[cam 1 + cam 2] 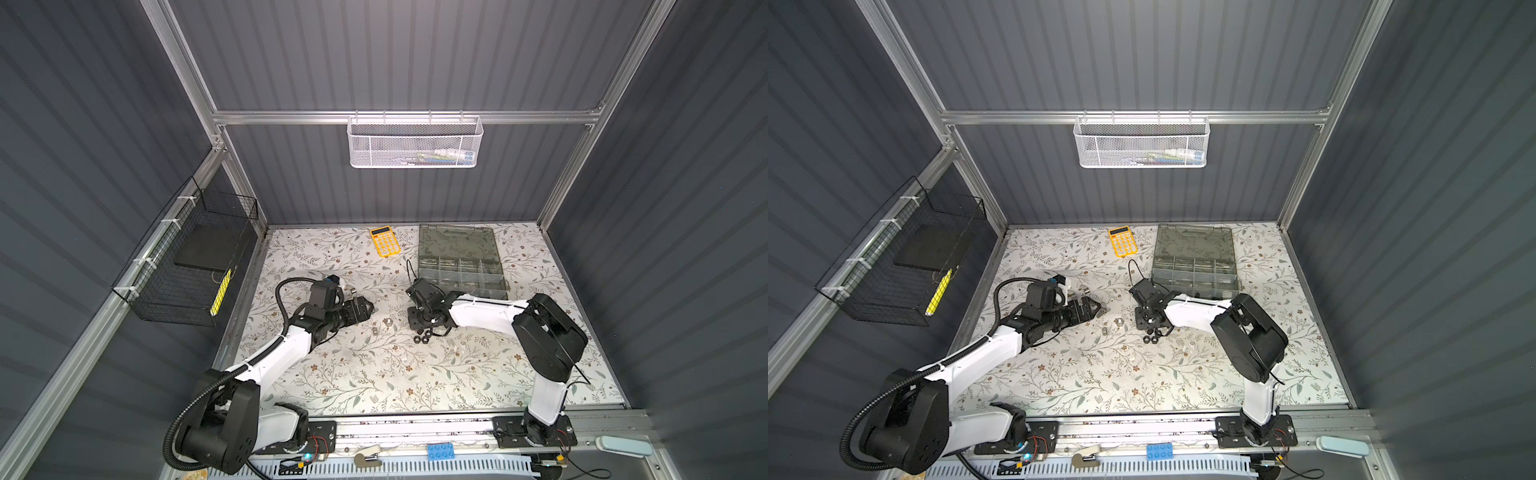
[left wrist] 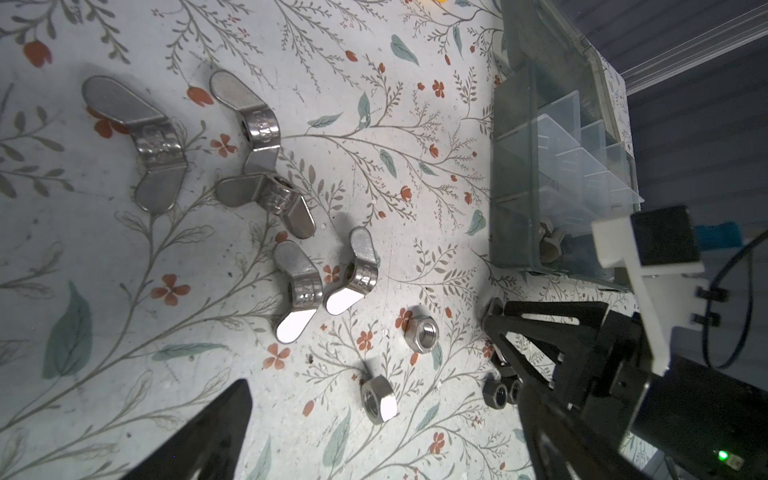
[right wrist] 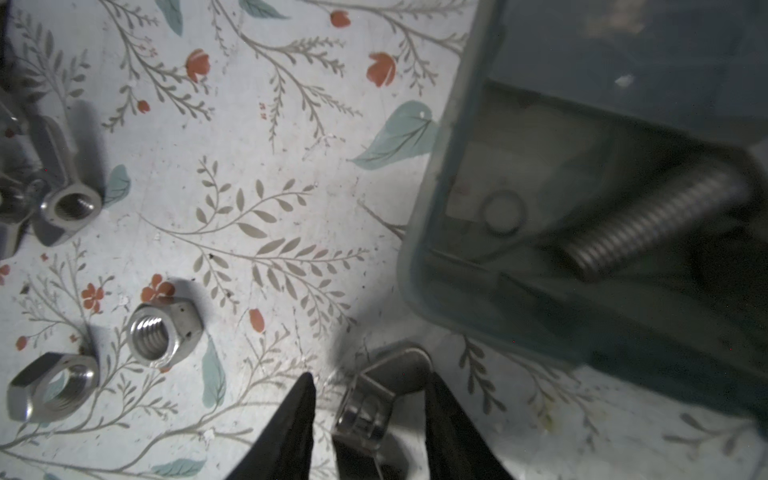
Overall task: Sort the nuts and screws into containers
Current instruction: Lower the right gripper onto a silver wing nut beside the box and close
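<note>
Black nuts (image 1: pixel 421 338) lie nearest on the floral bench (image 1: pixel 374 374), with two silver hex nuts (image 2: pixel 422 334) just beyond. The right end effector (image 3: pixel 371 380) straddles a wing nut (image 3: pixel 374 409), its fingers apart and one not touching it. The left end effector (image 1: pixel 368 309) gapes wide near five more wing nuts (image 2: pixel 299 286). Farthest, the organizer box (image 2: pixel 513 199) holds a silver screw (image 3: pixel 648 224).

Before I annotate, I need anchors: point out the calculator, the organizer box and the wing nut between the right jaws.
calculator (image 1: pixel 385 245): a top view, its keypad.
organizer box (image 1: pixel 457 241): a top view, its open lid.
wing nut (image 3: pixel 365 411): right wrist view, its threaded hub.
</note>
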Robot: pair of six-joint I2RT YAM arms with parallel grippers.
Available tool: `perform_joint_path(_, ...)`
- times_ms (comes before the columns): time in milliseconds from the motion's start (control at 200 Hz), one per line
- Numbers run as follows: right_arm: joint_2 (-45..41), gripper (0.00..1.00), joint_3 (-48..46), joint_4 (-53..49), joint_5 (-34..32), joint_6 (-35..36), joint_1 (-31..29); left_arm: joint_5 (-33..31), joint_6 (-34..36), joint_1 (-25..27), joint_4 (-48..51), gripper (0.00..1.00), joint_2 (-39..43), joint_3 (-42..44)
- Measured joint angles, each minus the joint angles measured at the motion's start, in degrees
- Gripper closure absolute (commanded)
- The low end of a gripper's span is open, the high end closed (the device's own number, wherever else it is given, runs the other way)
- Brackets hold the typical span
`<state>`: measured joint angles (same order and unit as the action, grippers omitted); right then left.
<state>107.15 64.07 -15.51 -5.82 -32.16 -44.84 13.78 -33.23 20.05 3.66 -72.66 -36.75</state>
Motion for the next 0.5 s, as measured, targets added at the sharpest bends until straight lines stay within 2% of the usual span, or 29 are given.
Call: perform_joint_path(500, 1.01, 0.77, 0.33, 0.61, -0.96, -0.24, -0.28, 2.12, -0.66, -0.28, -2.64, 0.0, -2.73, 1.81)
